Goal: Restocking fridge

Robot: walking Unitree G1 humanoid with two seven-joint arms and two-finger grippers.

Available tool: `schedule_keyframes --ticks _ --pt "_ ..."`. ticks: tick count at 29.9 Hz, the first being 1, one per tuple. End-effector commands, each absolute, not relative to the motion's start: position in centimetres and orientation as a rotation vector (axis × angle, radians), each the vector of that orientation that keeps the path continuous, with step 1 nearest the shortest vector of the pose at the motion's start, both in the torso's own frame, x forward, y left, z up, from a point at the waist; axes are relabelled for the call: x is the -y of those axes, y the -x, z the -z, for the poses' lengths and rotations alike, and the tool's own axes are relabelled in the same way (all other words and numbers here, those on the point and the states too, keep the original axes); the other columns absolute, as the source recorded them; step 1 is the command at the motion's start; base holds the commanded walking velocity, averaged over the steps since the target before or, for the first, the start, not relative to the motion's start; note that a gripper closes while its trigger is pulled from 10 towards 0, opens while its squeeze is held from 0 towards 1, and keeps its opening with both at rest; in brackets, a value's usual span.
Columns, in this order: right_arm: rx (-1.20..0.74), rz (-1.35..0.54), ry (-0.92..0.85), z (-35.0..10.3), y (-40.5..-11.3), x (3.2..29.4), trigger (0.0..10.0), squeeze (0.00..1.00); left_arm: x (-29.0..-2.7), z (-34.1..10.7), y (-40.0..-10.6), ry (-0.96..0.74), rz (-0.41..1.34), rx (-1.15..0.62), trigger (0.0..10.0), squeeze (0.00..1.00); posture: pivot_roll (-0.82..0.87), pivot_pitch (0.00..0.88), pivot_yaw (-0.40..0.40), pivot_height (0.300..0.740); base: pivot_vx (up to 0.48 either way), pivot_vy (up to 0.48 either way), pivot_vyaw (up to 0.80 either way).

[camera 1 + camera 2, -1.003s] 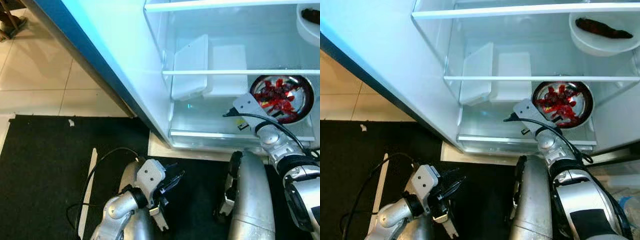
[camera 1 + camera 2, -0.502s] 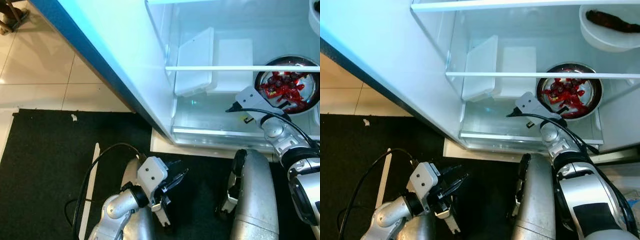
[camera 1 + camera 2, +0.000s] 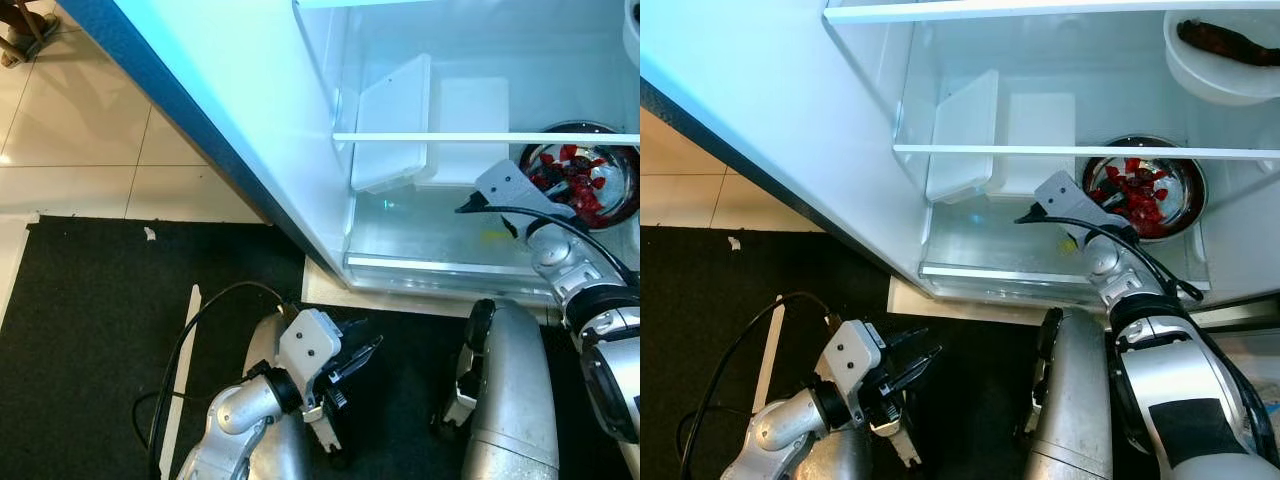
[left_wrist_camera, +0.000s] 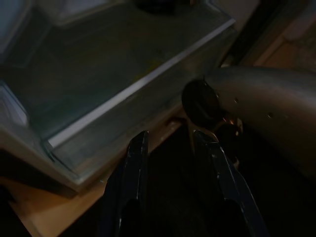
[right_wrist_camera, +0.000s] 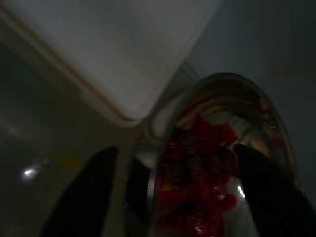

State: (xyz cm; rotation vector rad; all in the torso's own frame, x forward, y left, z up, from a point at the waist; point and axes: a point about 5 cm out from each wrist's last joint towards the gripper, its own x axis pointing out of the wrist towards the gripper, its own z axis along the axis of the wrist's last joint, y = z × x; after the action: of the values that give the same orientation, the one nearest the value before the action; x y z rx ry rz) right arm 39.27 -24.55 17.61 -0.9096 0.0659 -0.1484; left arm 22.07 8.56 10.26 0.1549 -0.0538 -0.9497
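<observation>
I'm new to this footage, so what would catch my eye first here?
The open fridge glows white, and on its lower shelf sits a steel bowl of bright red food. The right end effector reaches in at that bowl's rim, beside two white containers. The left end effector hangs low over the black mat.

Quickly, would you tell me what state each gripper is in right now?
Left gripper: open, holding nothing.
Right gripper: open, fingers either side of the steel bowl's rim.

The right claw (image 5: 170,197) has its two dark fingers (image 5: 84,197) spread around a metal bowl (image 5: 222,98) of red pieces (image 5: 202,168), beside a white container (image 5: 113,44).
</observation>
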Motion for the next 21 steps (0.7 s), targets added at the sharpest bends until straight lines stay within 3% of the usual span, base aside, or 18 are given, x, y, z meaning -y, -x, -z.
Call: schedule_keyframes --ticks 1,2,5,6,13,21 --pt "-0.071 0.127 0.895 -17.0 -39.2 24.2 10.0 1.0 -9.0 -8.8 -21.4 -0.15 0.947 -0.017 10.0 0.0 0.22 0.501 0.172 0.33 0.0 0.0 0.0" --pt "-0.064 0.112 0.87 -17.1 -39.2 24.1 10.0 0.81 -8.9 -8.7 -21.6 -0.15 0.945 -0.014 10.0 0.0 0.21 0.488 0.164 0.33 0.0 0.0 0.0" --pt "-0.061 0.099 0.846 -17.0 -39.1 24.0 10.0 0.81 -8.7 -8.6 -22.0 -0.15 0.944 -0.014 10.0 0.0 0.21 0.479 0.16 0.33 0.0 0.0 0.0" --pt "-0.052 0.075 0.792 -17.0 -39.1 23.9 10.0 0.0 -8.6 -8.5 -22.1 -0.15 0.945 -0.012 10.0 0.0 0.19 0.45 0.149 0.33 0.0 0.0 0.0" --pt "-0.017 -0.001 0.543 -16.5 -38.5 24.3 10.0 0.0 -7.4 -7.4 -23.0 -0.16 0.965 -0.014 10.0 0.0 0.13 0.379 0.111 0.33 0.0 0.0 0.0" --pt "0.007 -0.019 0.386 -14.9 -37.2 24.9 10.0 0.0 -7.3 -5.9 -24.0 -0.156 0.93 -0.041 10.0 0.0 0.1 0.321 0.074 0.33 0.0 0.0 0.0"
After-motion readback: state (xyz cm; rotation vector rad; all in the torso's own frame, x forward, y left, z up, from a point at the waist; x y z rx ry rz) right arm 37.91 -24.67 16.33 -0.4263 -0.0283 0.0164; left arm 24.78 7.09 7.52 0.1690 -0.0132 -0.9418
